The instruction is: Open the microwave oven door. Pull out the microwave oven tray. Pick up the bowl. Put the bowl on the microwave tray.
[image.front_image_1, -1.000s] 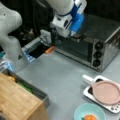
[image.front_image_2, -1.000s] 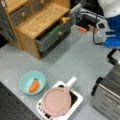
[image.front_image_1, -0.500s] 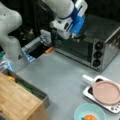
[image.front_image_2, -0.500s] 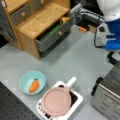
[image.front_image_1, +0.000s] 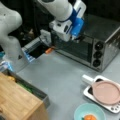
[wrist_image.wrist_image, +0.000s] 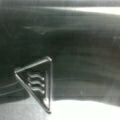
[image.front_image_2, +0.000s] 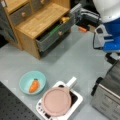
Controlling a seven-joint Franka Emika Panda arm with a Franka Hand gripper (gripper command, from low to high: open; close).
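Claw (image.front_image_1: pixel 79 38) sits at the top edge of the microwave oven door (image.front_image_1: pixel 72 48), right at the upper front of the microwave oven (image.front_image_1: pixel 100 40); its fingers are hidden behind the white and blue wrist, so whether they are apart or together cannot be told. That door stands upright and closed, dark glass facing the table (image.front_image_1: pixel 65 77). No tray shows outside the oven. In the wrist view only dark brushed metal with a triangular hot-surface mark (wrist_image.wrist_image: pixel 37 80) fills the picture, very close.

Open grey table lies in front of the oven, wide and bare up to the wooden cabinet (image.front_image_2: pixel 37 22) with its open drawer (image.front_image_2: pixel 53 33). Well apart from the oven's front, the bowl (image.front_image_2: pixel 32 82) holds an orange carrot (image.front_image_2: pixel 34 85) and rests on the table just beside the white electric cooker, which carries the pink frying pan. In a front view the bowl (image.front_image_1: pixel 90 113) lies at the bottom edge.

Against half a second ago, the arm has shifted only slightly at the door's top; bowl, pan and cooker have not moved
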